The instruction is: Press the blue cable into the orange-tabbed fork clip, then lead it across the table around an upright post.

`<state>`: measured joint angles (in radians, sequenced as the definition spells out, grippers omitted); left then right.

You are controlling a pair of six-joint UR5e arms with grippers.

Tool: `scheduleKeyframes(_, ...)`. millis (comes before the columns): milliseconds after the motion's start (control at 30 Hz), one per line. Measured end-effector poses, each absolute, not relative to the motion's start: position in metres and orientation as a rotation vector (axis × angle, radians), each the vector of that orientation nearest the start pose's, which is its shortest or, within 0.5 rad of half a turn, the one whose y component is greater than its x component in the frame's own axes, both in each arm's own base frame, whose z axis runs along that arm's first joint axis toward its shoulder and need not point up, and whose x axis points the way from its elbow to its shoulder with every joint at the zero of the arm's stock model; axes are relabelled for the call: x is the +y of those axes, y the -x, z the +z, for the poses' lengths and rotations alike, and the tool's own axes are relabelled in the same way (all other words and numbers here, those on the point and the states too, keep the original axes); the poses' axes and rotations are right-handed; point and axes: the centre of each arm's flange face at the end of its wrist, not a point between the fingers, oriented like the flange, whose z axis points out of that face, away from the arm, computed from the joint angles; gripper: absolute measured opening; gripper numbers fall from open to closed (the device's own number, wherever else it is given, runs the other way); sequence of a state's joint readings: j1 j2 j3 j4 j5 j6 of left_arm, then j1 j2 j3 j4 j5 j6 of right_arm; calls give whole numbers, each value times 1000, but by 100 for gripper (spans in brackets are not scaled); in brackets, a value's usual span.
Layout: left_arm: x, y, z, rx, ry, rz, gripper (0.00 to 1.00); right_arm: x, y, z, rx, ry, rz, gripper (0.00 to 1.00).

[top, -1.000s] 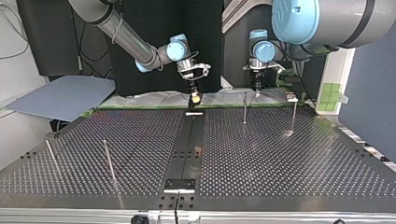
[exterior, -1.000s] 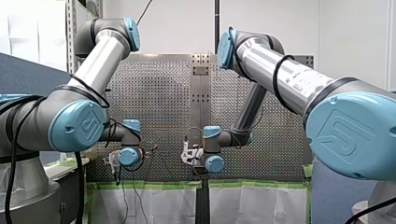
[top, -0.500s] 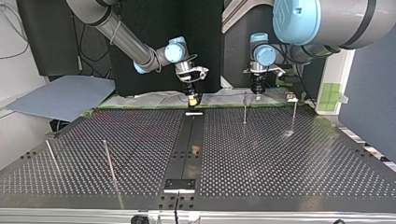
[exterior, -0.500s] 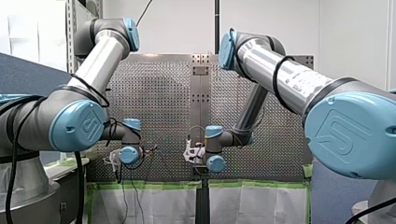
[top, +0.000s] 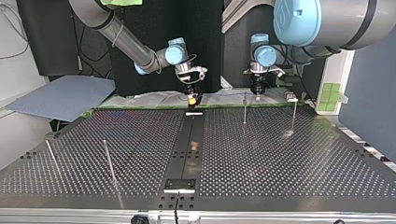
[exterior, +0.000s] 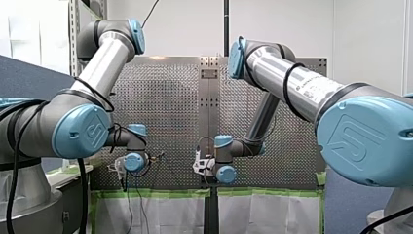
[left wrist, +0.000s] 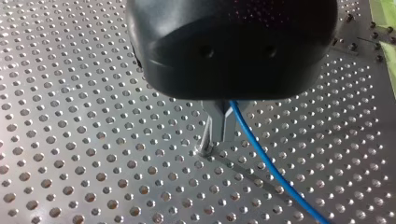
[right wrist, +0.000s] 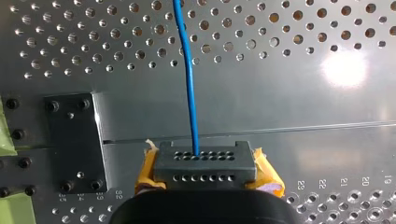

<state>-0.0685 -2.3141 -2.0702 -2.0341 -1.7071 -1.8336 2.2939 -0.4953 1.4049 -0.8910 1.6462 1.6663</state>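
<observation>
Both arms reach down at the table's (top: 280, 154) edge nearest their bases. My right gripper (right wrist: 196, 159), over the centre strip (top: 190, 135), holds a dark block between yellow pads, the blue cable (right wrist: 189, 84) running into it (right wrist: 268, 179). My left gripper (left wrist: 223, 134) pinches the cable, beside an upright post (top: 244, 109).

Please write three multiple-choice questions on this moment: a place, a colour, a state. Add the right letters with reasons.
1. In the left wrist view the upright post stands: A beside my left gripper; B far ahead of it; C on green tape.
2. The cable is: A red; B blue; C white.
3. My left gripper is: A open; B shut on the post; C shut on the cable.
A: the post rises right by the metal fingers. B: blue in both wrist views. C: the cable leaves the closed fingers.
</observation>
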Motion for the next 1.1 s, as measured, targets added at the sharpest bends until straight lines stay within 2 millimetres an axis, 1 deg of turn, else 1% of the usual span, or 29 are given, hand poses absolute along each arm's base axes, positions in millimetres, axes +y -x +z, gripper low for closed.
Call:
scheduleKeyframes(167, -152, -491, -20, 1701, 275, -135, 0, -451, -566, -46, -931, -1668, 1718, 0)
scheduleKeyframes(267, -151, -494, -22, 1703, 277, -135, 0, -452, -566, -46, -930, -1666, 1716, 0)
scheduleKeyframes(600, -151, -512, -17, 1694, 282, -159, 0, -461, -561, -45, -943, -1645, 1707, 0)
scheduleKeyframes(1100, -142, -526, -13, 1680, 302, -170, 0, -492, -547, -36, -987, -1586, 1681, 0)
